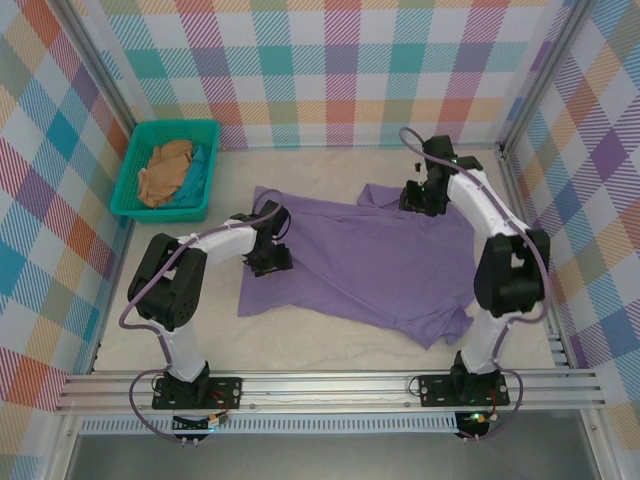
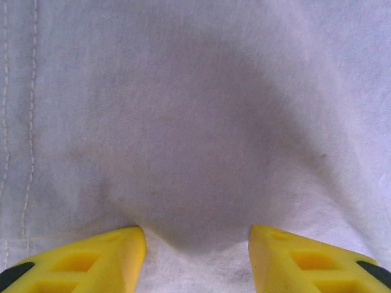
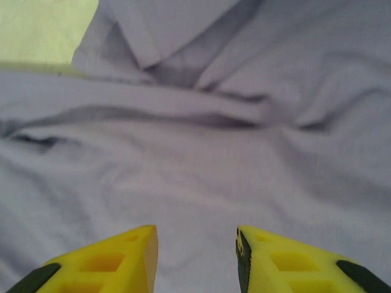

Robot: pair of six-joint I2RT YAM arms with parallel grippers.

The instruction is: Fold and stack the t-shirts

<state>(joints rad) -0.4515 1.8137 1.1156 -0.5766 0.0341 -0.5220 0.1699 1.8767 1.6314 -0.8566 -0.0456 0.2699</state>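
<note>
A lavender t-shirt (image 1: pixel 370 260) is lying spread and wrinkled across the middle of the tabletop (image 1: pixel 330 345), its lower corner reaching toward the near right corner and its far edge bunching up a little toward the far side. The left pincer (image 1: pixel 268 262) is pressing down on the shirt's left edge, toward the left side of the tabletop. In the left wrist view its yellow fingers (image 2: pixel 91 259) are standing apart, jaws open, with a soft swell of pale purple cloth bulging between the tips. A stitched seam (image 2: pixel 30 122) is running down the left of that view. The right pincer (image 1: pixel 420 195) is hanging over the shirt's far right part, near the far right corner of the tabletop. In the right wrist view its yellow fingers (image 3: pixel 110 262) are also spread with a clear gap between them, closing on nothing. They are pointing at rumpled cloth where a folded flap is lying near a strip of bare tabletop. A tan t-shirt (image 1: pixel 165 172) is sitting crumpled inside a teal basket (image 1: pixel 128 195) at the far left corner, well apart from the lavender one.
</note>
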